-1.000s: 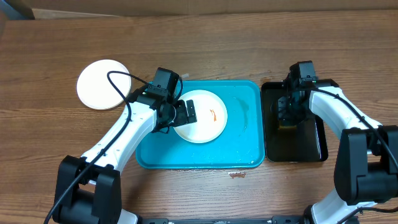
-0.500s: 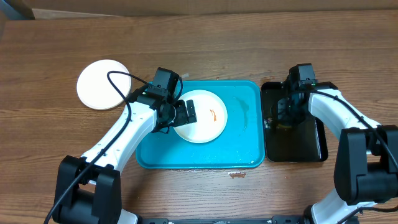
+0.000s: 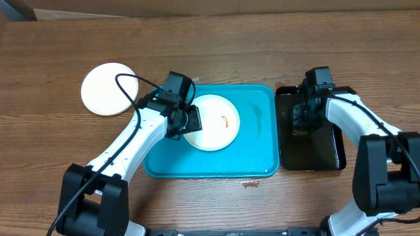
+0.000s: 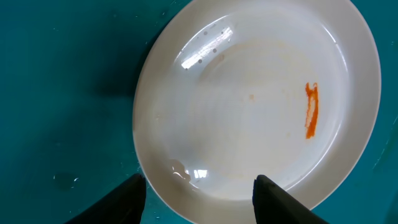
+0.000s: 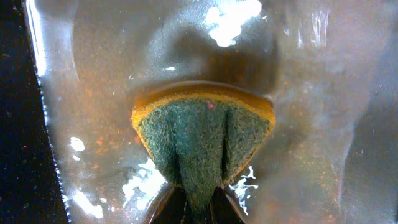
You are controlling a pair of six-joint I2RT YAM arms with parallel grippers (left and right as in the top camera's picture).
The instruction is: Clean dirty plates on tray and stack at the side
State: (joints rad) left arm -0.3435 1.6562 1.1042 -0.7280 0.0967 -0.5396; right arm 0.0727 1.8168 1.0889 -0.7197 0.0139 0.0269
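1. Far left, a clean-looking round white plate point(image 3: 108, 88) lies alone on the brown wood-grain surface point(image 3: 262, 46), well apart from the tray. I judge that to be the stacking spot.
2. My left jaws hang at the near rim of the dirty white plate point(image 4: 249, 106), with the black fingers point(image 4: 124, 202) apart. Whether they grip it I cannot tell. A hold there would steady it for scrubbing.
3. That plate is shallow, glossy and wet, with a short orange-red sauce streak point(image 4: 311, 118). It lies flat in the large turquoise plastic tray point(image 3: 256, 157), near the middle.
4. Just beside it, the narrow black tray point(image 3: 331, 154) carries a shiny film of water.
5. My right jaws are clamped on a yellow foam sponge with a rough green scouring face point(image 5: 205, 140), folding it, probably to soak it.
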